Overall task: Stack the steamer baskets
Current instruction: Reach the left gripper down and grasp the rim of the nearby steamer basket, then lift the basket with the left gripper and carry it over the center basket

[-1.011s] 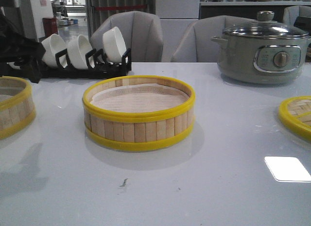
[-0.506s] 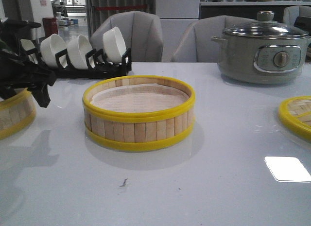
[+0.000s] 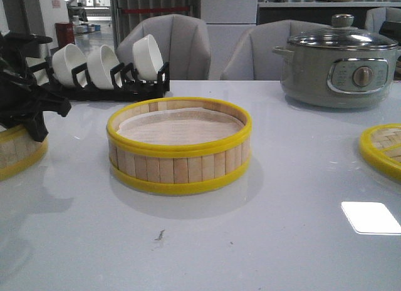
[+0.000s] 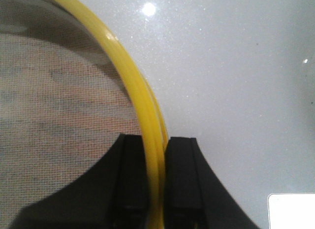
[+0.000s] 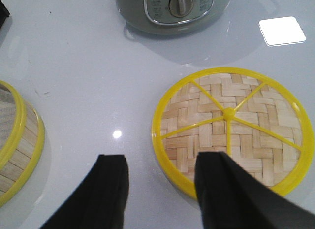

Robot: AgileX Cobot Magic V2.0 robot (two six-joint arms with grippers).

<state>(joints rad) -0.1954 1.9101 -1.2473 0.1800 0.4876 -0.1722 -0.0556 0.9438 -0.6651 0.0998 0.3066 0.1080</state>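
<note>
One steamer basket (image 3: 178, 144) with a pale liner stands in the middle of the table. A second steamer basket (image 3: 14, 154) sits at the far left, partly behind my left gripper (image 3: 34, 128). In the left wrist view that gripper (image 4: 157, 157) is shut on this basket's yellow rim (image 4: 132, 74), one finger inside over the liner (image 4: 59, 101) and one outside. The woven lid (image 5: 231, 125) lies flat at the right, also seen at the front view's edge as the lid (image 3: 382, 150). My right gripper (image 5: 160, 175) hangs open above the lid's left rim, holding nothing.
A grey electric pot (image 3: 338, 59) with a glass lid stands at the back right, close behind the woven lid. A black rack with white bowls (image 3: 103, 69) sits at the back left. Chairs stand behind the table's far edge.
My left gripper came down from the upper left onto the left basket's right rim and now grips it. The middle basket and lid have not moved.
</note>
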